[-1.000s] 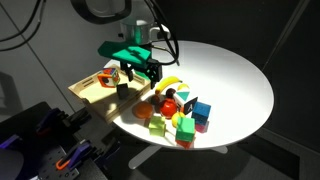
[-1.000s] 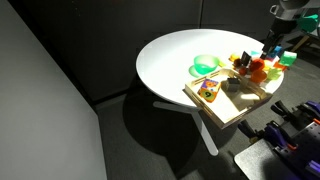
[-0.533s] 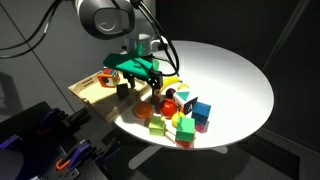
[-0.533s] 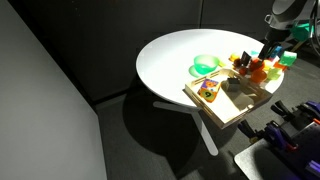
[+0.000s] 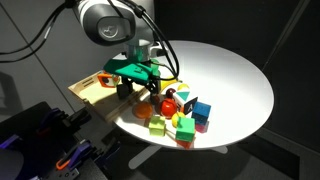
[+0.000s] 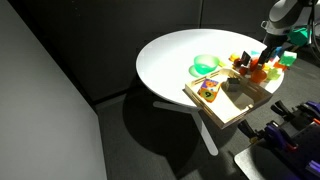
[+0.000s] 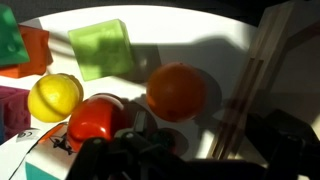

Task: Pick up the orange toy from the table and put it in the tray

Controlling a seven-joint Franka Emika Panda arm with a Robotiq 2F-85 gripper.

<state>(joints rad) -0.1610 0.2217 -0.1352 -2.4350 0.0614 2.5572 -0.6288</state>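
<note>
The orange toy (image 7: 177, 90) is a plain round ball on the white table, in the middle of the wrist view, just beyond my fingers. My gripper (image 7: 170, 152) is open and empty, well above the table with the ball ahead of it. In both exterior views the gripper (image 5: 138, 88) (image 6: 263, 62) hangs at the side of the toy cluster, next to the tray. The tan wooden tray (image 5: 88, 92) (image 6: 240, 108) lies at the table's edge; its wall (image 7: 252, 75) shows to the right of the ball. The ball is visible in the exterior views.
A red rounded toy (image 7: 97, 118), a yellow toy (image 7: 55, 95) and a green block (image 7: 103, 48) lie close to the left of the ball. More coloured blocks (image 5: 185, 118) stand beyond. An orange-and-white toy (image 6: 208, 90) lies in the tray. A green bowl (image 6: 205, 65) sits beside the tray.
My gripper has come down slightly, almost straight, and is still well above the table. It stays open. The toys have not moved.
</note>
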